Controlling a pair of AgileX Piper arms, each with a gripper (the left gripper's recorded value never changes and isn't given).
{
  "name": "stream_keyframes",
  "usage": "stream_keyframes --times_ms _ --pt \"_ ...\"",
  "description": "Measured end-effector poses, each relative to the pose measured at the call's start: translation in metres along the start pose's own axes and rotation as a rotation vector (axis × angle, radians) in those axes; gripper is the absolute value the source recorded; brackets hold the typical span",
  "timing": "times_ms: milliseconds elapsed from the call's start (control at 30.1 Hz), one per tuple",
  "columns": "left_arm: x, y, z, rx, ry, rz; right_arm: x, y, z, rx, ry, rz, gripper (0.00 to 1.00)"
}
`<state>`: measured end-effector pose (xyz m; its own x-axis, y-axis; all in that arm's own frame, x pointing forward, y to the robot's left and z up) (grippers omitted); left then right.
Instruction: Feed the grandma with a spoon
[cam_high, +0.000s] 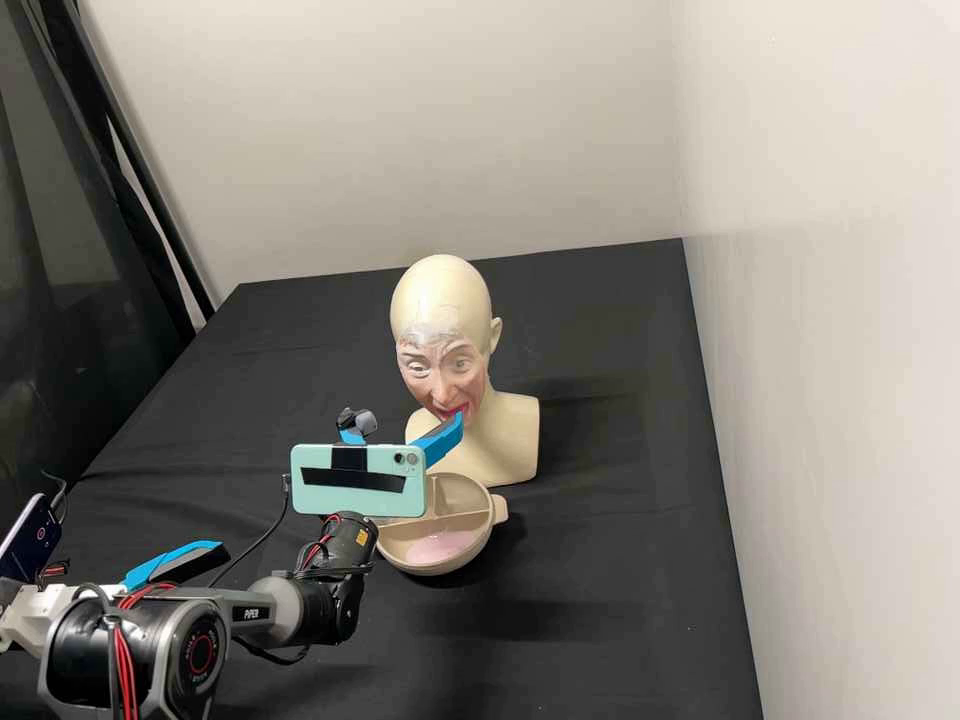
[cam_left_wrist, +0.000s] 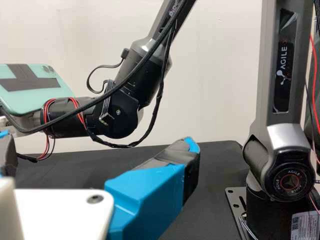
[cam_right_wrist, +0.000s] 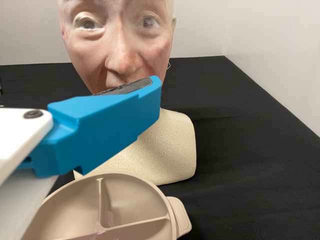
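Observation:
The grandma is a bald mannequin head (cam_high: 445, 340) on a cream bust, upright at mid-bench, seen close in the right wrist view (cam_right_wrist: 120, 45). In front of it stands a beige divided bowl (cam_high: 470, 492) (cam_right_wrist: 150, 182) with pink food (cam_high: 440, 548) in one compartment. My right gripper (cam_high: 405, 428) hangs over the bowl's far rim, open. One blue finger (cam_high: 440, 438) (cam_right_wrist: 100, 120) has its tip at the mouth; the other (cam_high: 350, 430) stands apart to the left. Nothing shows between them. My left gripper (cam_high: 175, 560) is low at the near left, open, its finger (cam_left_wrist: 150, 192) over the bench.
A teal phone (cam_high: 358, 480) is taped to the right wrist and a second phone (cam_high: 30, 535) sits at the near left edge. An arm's base column (cam_left_wrist: 280, 165) stands beside my left gripper. A white wall runs along the bench's right side; dark panels border the left.

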<state>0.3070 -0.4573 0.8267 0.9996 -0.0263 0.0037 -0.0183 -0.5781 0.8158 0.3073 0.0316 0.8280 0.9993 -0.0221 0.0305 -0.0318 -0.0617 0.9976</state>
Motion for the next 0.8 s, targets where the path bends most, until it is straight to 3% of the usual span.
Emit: stream_keyframes --times_ms 532,632,798 --pt "-0.0009 -0.001 -0.001 0.0 0.003 -0.004 0.0 0.0 0.0 0.0 0.0 0.0 1.0" --pt "-0.0051 -0.006 -0.006 0.004 0.016 -0.023 0.0 0.0 0.0 0.0 0.0 0.0 1.0" --pt "-0.0233 -0.014 -0.025 -0.038 0.088 -0.061 0.0 0.0 0.0 0.0 0.0 0.0 1.0"
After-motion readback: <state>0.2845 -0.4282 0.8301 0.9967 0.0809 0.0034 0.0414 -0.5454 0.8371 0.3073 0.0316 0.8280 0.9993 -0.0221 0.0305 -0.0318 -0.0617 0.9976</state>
